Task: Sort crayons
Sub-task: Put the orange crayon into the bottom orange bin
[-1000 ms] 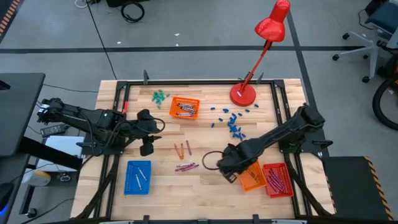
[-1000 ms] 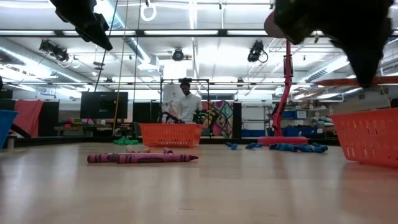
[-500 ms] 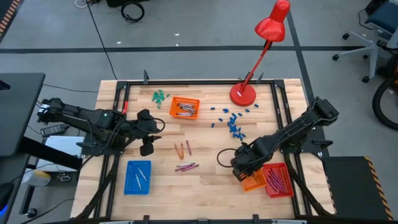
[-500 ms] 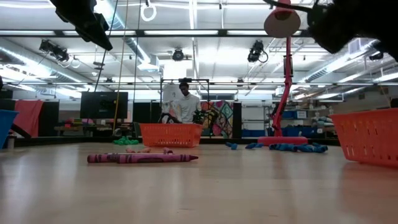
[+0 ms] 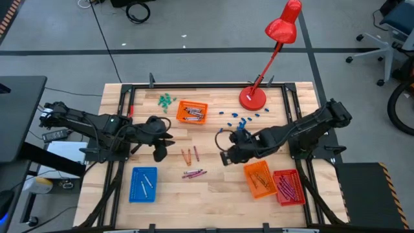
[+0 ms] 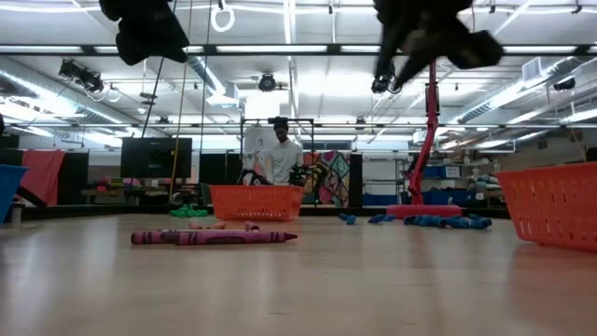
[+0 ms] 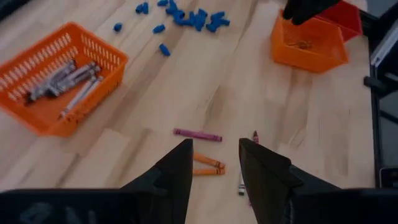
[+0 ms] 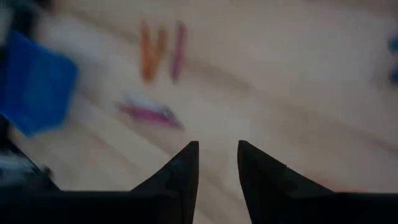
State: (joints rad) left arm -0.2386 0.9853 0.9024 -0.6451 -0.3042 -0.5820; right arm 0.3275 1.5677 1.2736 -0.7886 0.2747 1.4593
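Loose crayons lie flat on the table's middle: two orange (image 5: 186, 156), one reddish (image 5: 196, 153), and purple ones (image 5: 194, 173). The low view shows the purple ones (image 6: 213, 237) too. My left gripper (image 5: 158, 151) hangs open above the table left of them, with the orange crayons (image 7: 208, 165) showing beyond its fingertips. My right gripper (image 5: 226, 156) hangs open above the table to their right, with nothing between its fingers (image 8: 186, 168). It looks down on the orange (image 8: 149, 46) and purple crayons (image 8: 149, 114).
A far orange tray (image 5: 192, 112) holds grey crayons and a blue tray (image 5: 143, 184) sits near left. An orange tray (image 5: 259, 179) and a red tray (image 5: 288, 186) sit near right. Blue pieces (image 5: 242, 129), green pieces (image 5: 167, 99) and a red lamp (image 5: 252, 97) stand at the back.
My right gripper has risen from over the near orange tray and swung toward the table's left and far side, out over the middle beside the loose crayons, turning as it went. My left gripper has rolled a little in place.
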